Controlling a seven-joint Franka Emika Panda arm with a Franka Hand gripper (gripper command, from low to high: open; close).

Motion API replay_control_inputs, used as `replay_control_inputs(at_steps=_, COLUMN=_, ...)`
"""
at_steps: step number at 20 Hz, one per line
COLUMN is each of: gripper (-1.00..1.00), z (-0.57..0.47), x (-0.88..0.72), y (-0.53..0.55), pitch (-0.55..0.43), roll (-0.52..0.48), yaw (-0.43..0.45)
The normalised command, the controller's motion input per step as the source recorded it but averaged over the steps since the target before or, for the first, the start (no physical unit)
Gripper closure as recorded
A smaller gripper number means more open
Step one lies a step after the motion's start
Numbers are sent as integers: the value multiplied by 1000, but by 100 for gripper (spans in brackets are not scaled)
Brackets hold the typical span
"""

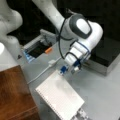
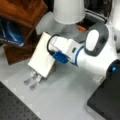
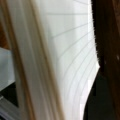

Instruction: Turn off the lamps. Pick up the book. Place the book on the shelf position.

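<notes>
The white book (image 1: 60, 97) is tilted over the grey tabletop, its ridged edge facing a front view's lower left. My gripper (image 1: 65, 71) is at the book's far corner and open. In a front view the book (image 2: 41, 56) leans up, with its low edge near the silver rails (image 2: 32, 80) and my gripper (image 2: 55, 55) partly hiding it. The book's pages (image 3: 65, 50) fill the wrist view. The reddish-brown shelf position (image 1: 13, 95) (image 2: 22, 10) (image 3: 110, 37) stands just beside the book. A white lamp shade (image 2: 68, 11) stands behind.
A black-topped silver box (image 1: 107, 52) (image 2: 107, 100) sits on the arm's far side. A grey tray (image 1: 37, 47) with an orange piece and a white cable (image 1: 42, 72) lie behind the book. A blue book (image 2: 11, 33) rests in the shelf. A dark perforated board (image 2: 12, 107) borders the table.
</notes>
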Motion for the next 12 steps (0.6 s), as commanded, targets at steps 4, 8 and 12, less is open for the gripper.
replay_control_inputs(at_steps=4, gripper=-100, z=-174, x=137, y=110, pitch=-48, roll=-517, yaw=-67)
replay_control_inputs(at_steps=8, gripper=-100, z=-253, x=151, y=96, pitch=-83, roll=-501, yaw=-52)
replay_control_inputs(at_steps=12, gripper=-100, z=-293, x=127, y=82, pitch=-118, roll=-495, yaw=-28)
